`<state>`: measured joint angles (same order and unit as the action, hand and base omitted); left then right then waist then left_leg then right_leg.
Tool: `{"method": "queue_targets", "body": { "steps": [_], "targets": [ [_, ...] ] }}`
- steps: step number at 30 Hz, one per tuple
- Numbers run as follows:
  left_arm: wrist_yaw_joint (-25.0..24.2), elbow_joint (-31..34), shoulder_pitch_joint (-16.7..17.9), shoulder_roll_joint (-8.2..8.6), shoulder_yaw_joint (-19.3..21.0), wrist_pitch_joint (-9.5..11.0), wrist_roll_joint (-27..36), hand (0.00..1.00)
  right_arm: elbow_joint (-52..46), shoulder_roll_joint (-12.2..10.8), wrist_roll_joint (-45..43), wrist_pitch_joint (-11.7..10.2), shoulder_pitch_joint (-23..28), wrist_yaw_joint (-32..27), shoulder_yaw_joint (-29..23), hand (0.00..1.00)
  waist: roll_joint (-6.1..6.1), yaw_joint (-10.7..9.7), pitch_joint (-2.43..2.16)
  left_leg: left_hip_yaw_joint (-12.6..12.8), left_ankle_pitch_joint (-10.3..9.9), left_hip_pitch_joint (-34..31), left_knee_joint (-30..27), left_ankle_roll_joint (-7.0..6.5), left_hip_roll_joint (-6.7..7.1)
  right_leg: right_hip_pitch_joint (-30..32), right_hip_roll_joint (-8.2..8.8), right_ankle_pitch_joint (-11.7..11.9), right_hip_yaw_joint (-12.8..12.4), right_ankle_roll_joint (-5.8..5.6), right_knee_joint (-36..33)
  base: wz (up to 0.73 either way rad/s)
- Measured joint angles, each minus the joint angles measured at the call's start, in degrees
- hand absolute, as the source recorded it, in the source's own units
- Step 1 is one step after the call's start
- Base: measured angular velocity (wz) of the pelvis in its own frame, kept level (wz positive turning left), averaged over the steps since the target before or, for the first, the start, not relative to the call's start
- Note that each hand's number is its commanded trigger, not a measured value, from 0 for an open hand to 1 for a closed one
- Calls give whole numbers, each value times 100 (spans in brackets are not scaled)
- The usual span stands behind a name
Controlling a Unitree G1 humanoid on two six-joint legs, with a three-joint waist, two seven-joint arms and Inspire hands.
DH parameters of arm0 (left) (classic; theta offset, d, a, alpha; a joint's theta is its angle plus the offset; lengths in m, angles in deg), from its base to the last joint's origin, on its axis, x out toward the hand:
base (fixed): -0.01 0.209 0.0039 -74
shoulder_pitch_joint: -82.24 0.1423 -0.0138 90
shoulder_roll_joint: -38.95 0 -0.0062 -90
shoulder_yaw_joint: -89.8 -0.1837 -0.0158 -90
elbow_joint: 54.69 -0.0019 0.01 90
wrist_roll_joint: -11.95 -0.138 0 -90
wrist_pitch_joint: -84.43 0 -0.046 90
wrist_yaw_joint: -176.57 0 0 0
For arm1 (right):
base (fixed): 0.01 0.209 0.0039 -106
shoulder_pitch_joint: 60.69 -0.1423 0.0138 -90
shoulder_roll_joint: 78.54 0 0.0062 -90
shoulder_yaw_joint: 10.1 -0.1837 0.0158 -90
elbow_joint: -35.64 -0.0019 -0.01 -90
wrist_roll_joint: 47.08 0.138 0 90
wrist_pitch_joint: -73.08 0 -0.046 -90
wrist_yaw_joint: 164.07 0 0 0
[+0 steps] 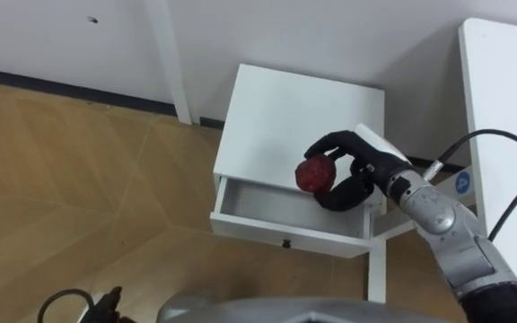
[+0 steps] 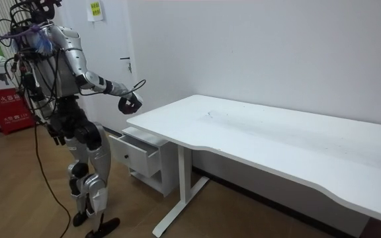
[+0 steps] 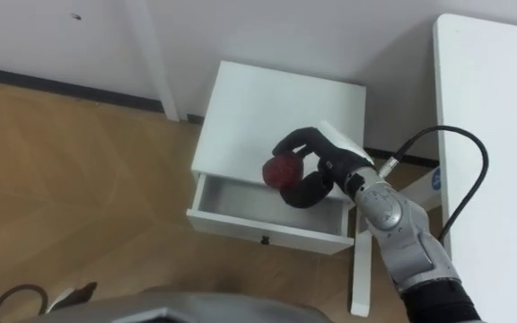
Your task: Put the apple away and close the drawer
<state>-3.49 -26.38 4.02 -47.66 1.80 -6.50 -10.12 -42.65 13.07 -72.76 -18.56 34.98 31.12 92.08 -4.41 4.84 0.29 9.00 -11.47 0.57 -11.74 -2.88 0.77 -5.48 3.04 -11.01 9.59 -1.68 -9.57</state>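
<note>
The right hand curls round the apple, above the open drawer. Let go here, it will drop into the drawer.

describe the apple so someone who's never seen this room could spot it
Beside the long white desk stands a small white bedside cabinet with its drawer pulled open. Above that drawer, the right robot hand grips the apple: small, round, dark red, the only red thing among white furniture.
</note>
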Motion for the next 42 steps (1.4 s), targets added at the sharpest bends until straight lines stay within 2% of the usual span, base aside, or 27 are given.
{"method": "queue_targets", "body": {
  "steps": [7,22,29,34,37,39,40,41,42],
  "targets": [
    [-24,11,2,21,0,-21,1,0,115,-35,-159,49,7,-2,1,0,33,-5,-14,-7,0,4,-10,0,1,-19,2,0,6,0,-1,0],
    [0,84,23,29,2,-27,2,0,178,-36,-140,39,7,-7,-1,0,73,-26,12,-31,0,63,-7,0,4,-71,2,0,26,0,0,0],
    [233,97,72,32,7,3,-2,0,557,-41,-112,-34,103,-144,-28,0,65,-128,8,-131,-1,176,25,1,16,-198,1,0,70,0,7,8],
    [356,101,218,76,20,3,-2,0,1358,-139,3,-113,337,-444,-519,0,89,-163,-6,-132,-8,217,40,-11,28,-268,24,0,83,-1,3,2],
    [362,16,226,150,123,3,-14,0,2285,-280,-19,-194,404,-763,-981,0,114,-301,-41,-152,-45,182,-22,-55,52,-265,104,-17,218,-27,-97,14],
    [334,-142,125,230,278,4,-15,0,3266,-259,-23,-202,410,-1061,-1384,0,267,-364,-42,-187,-185,62,-243,-135,88,31,206,-138,314,-142,-806,13],
    [326,-155,110,232,278,4,0,0,3476,-243,-70,-179,422,-1131,-1477,0,300,-406,-38,-199,-210,28,-318,-169,104,184,278,-195,331,-150,-1176,36],
    [312,-158,95,230,274,7,-1,0,3761,-213,-217,-108,526,-1246,-1647,0,345,-502,-30,-156,-257,-15,-444,-237,109,577,425,-207,334,-158,-2054,53],
    [291,-159,51,176,274,8,0,0,4048,-197,-346,-69,633,-1338,-1766,0,343,-591,-33,-59,-311,-25,-572,-324,206,1028,626,-99,271,-180,-3060,54]
  ]
}}
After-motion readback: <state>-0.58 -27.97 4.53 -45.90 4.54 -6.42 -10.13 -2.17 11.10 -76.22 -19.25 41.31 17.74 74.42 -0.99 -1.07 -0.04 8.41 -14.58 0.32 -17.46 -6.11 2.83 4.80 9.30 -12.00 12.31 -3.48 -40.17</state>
